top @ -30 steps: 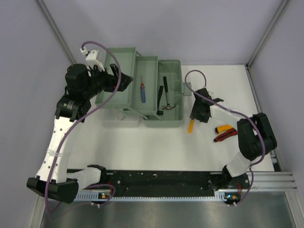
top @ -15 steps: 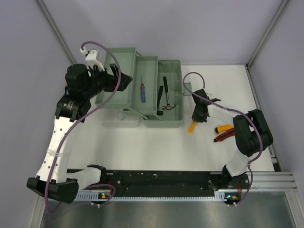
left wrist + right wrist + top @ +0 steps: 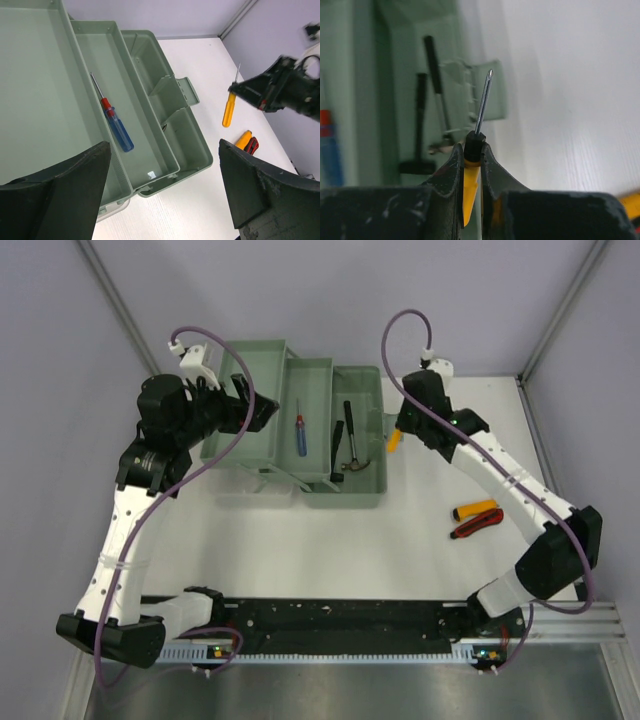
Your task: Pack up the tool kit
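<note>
Jaws of left gripper stand spread over left tier of toolbox. Blue screwdriver lies in middle tier, hammer in right. Right gripper pinches yellow screwdriver, raised beside toolbox's right rim. Knives lie on table.

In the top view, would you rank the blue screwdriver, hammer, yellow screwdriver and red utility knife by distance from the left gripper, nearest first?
From the left gripper:
1. Blue screwdriver, middle tray.
2. Hammer, right compartment.
3. Yellow screwdriver, held just right of the toolbox.
4. Red utility knife, table, far right.
</note>
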